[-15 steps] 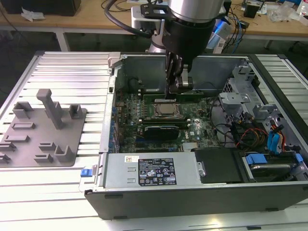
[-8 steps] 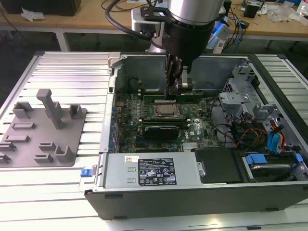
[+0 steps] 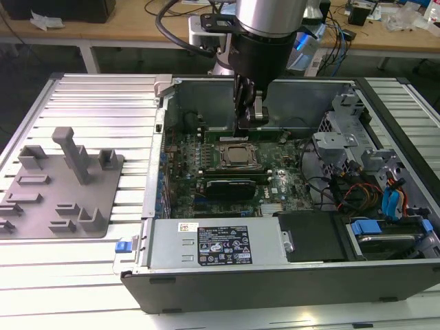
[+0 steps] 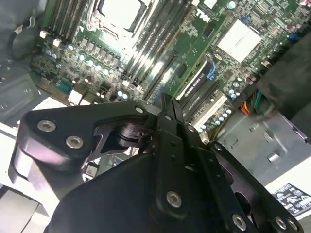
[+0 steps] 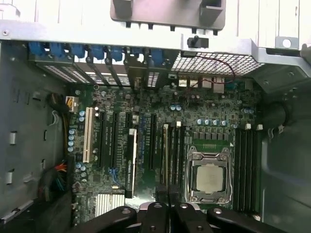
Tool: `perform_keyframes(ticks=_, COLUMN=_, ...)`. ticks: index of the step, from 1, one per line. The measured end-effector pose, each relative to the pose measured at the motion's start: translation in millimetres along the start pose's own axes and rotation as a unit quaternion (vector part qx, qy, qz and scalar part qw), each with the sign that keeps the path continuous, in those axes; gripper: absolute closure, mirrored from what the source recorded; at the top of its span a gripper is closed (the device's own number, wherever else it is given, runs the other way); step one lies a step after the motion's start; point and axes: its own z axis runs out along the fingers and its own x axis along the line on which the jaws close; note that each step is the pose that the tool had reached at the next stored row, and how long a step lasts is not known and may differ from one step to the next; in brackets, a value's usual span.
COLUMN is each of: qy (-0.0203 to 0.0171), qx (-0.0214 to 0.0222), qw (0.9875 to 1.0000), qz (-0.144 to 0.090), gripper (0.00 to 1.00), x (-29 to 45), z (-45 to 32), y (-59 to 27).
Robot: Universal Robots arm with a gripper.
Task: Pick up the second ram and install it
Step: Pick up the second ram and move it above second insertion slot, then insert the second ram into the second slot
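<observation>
**Clamped on the stick beside the processor socket**

My gripper point(image 3: 251, 124) is down inside the open computer case point(image 3: 275, 282), just behind the processor socket point(image 3: 238, 157) as the exterior view sees it. My fingers are drawn in tight on the second ram point(image 3: 271, 131), a thin green stick running alongside the socket's far edge, level with the black memory slots point(image 5: 245, 165) there. In both wrist views my fingertips sit close together over the slots flanking the socket. The grey tray point(image 3: 62, 185) lies well apart from the socket, outside the case.
</observation>
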Motion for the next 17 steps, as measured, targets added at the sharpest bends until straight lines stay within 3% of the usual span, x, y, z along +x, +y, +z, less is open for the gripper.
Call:
perform_keyframes(ticks=6, qy=0.0002, qx=0.0025, qw=1.0, qz=-0.001, gripper=0.91, x=-7.9, z=11.8, y=-1.0)
perform_keyframes(ticks=8, qy=0.0002, qx=0.0027, qw=1.0, qz=-0.001, gripper=0.91, x=-16.3, z=16.3, y=-1.6)
perform_keyframes(ticks=13, qy=0.0003, qx=0.0027, qw=1.0, qz=-0.001, gripper=0.91, x=-27.8, z=35.2, y=-3.2)
perform_keyframes(ticks=17, qy=0.0003, qx=0.0027, qw=1.0, qz=-0.001, gripper=0.91, x=-28.7, z=36.5, y=-3.3)
